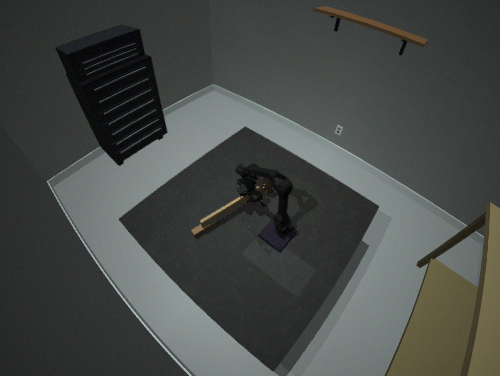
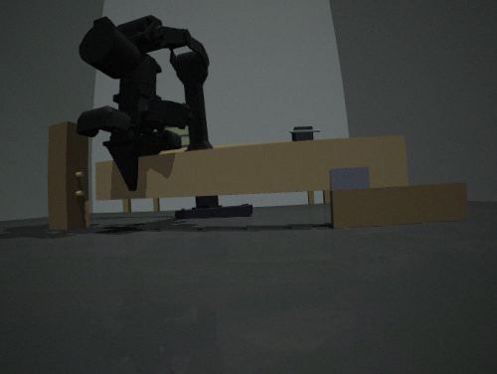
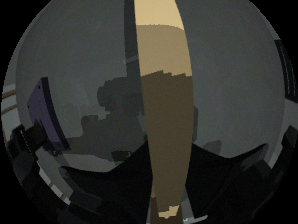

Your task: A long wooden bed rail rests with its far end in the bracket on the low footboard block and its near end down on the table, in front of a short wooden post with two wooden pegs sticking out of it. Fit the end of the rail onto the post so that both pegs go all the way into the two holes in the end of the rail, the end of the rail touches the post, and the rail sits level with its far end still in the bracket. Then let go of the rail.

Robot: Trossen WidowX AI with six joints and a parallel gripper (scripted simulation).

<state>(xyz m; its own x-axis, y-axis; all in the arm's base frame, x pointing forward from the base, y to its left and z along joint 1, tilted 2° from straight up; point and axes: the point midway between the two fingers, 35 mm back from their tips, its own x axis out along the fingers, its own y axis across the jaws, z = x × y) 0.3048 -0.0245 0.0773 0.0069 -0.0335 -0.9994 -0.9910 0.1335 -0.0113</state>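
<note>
The long pale rail (image 1: 225,210) (image 2: 248,169) (image 3: 167,110) has its far end in the grey bracket (image 2: 350,179) on the low footboard block (image 1: 197,231) (image 2: 398,206). Its near end is off the table. My gripper (image 1: 253,196) (image 2: 131,171) (image 3: 164,141) points down and is shut on the rail near that end, one finger on each side. The brown post (image 1: 267,186) (image 2: 58,174) stands upright beyond the near end, with a gap between them in the exterior view. The upper peg (image 2: 80,174) and lower peg (image 2: 80,193) show outside the rail. The end holes are hidden.
The arm's purple base plate (image 1: 274,237) (image 2: 214,212) (image 3: 47,115) is on the table to one side of the rail. A dark tool chest (image 1: 117,95), a wall shelf (image 1: 370,26) and wooden furniture (image 1: 440,310) stand farther off.
</note>
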